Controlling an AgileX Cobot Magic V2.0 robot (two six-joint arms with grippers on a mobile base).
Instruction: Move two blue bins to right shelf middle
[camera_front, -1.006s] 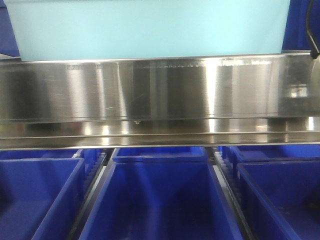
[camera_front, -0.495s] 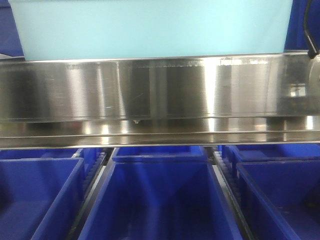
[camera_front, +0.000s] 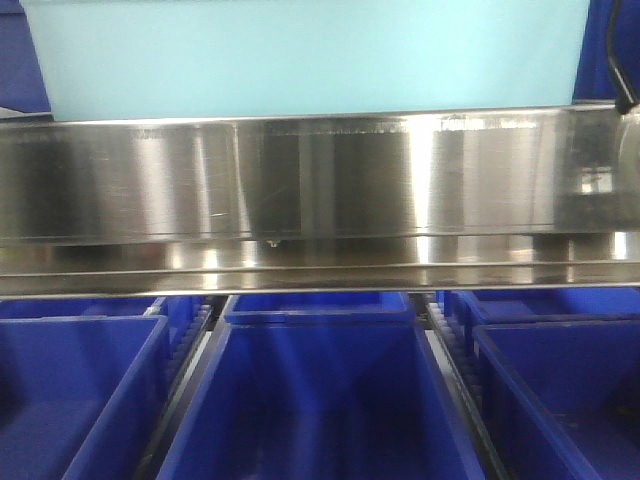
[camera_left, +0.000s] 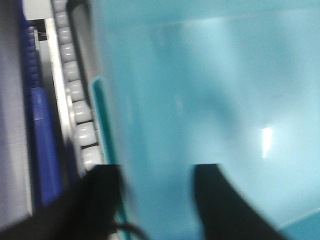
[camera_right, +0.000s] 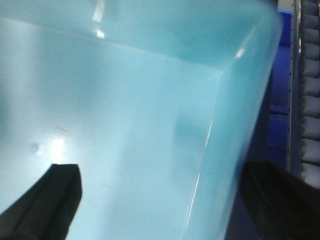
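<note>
Pale turquoise plastic bin (camera_front: 300, 55) sits on the brushed steel shelf (camera_front: 320, 180); left fingers (camera_left: 100, 200) about half open and right fingers (camera_right: 50, 200) spread wide, straddling its walls, clamping nothing

A brushed stainless steel beam (camera_front: 320, 180) runs across the whole front view, streaked with vertical reflections, and a black cable (camera_front: 618, 60) hangs at its upper right end. Below the beam three dark blue bins (camera_front: 320, 400) stand side by side, open-topped, with a strip of roller track (camera_front: 190, 350) in each gap between them. The wrist views show more rollers, white ones (camera_left: 75, 100) on the left and grey ones (camera_right: 310, 100) on the right.
</note>
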